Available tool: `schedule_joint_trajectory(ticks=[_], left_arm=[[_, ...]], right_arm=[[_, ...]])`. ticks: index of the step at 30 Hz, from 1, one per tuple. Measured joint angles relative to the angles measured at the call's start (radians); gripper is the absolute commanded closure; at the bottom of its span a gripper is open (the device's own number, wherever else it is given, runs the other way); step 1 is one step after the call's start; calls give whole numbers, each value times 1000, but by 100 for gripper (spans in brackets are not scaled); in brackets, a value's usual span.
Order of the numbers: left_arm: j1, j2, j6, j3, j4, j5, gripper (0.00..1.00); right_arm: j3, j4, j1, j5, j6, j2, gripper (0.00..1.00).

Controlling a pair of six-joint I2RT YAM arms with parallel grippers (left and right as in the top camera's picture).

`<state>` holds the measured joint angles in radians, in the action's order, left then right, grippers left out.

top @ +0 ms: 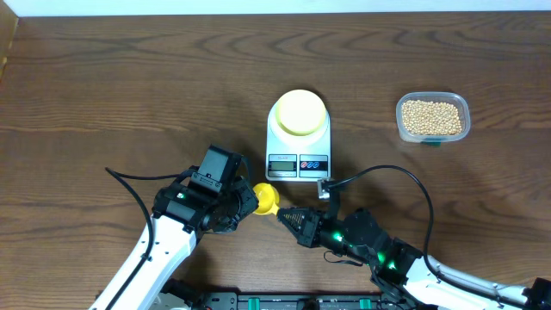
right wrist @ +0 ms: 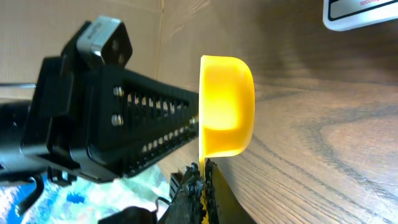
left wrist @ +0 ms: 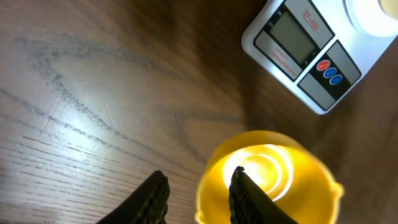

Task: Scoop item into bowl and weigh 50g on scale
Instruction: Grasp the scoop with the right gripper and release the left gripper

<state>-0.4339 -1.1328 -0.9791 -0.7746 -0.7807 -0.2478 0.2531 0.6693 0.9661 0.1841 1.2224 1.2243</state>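
The pale-yellow bowl [top: 299, 112] sits on the round platform of the white scale [top: 298, 159], at the table's middle. The item, tan beans [top: 432, 117], fills a clear tub at the right. A bright yellow scoop [top: 266, 199] hangs in front of the scale between both grippers. My right gripper [right wrist: 203, 167] is shut on the scoop's thin handle, with the cup [right wrist: 227, 106] just above its tips. My left gripper [left wrist: 199, 175] is open; one finger [left wrist: 249, 196] lies over the scoop's cup [left wrist: 273, 168] and the other stands outside its rim. The scoop looks empty.
The scale's display and three buttons [left wrist: 305, 50] face the arms, with the bowl's edge [left wrist: 373, 15] behind them. The clear tub [top: 433, 95] stands far right of the scale. Bare wooden table lies to the left and at the back. A black cable loops by the right arm [top: 405, 176].
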Motion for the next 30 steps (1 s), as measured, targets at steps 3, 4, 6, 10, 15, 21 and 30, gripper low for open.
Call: schedule_joint_trajectory(ticks=[3, 4, 6, 10, 15, 21, 30], left_arm=[[0, 0, -1, 0, 0, 4, 60], [0, 0, -1, 0, 0, 7, 56], [0, 0, -2, 0, 0, 11, 52], [0, 0, -5, 0, 0, 11, 47], [0, 0, -5, 0, 0, 14, 43], [0, 0, -5, 0, -1, 18, 43], [0, -1, -5, 0, 2, 43, 42]], right_arm=[[0, -11, 0, 24, -15, 0, 99], [0, -15, -1, 33, -23, 0, 99], [0, -34, -2, 49, -48, 0, 99], [0, -77, -18, 69, -93, 0, 99], [0, -143, -99, 151, -147, -19, 99], [3, -445, -201, 210, -209, -203, 99], [0, -865, -287, 233, -334, -721, 99]])
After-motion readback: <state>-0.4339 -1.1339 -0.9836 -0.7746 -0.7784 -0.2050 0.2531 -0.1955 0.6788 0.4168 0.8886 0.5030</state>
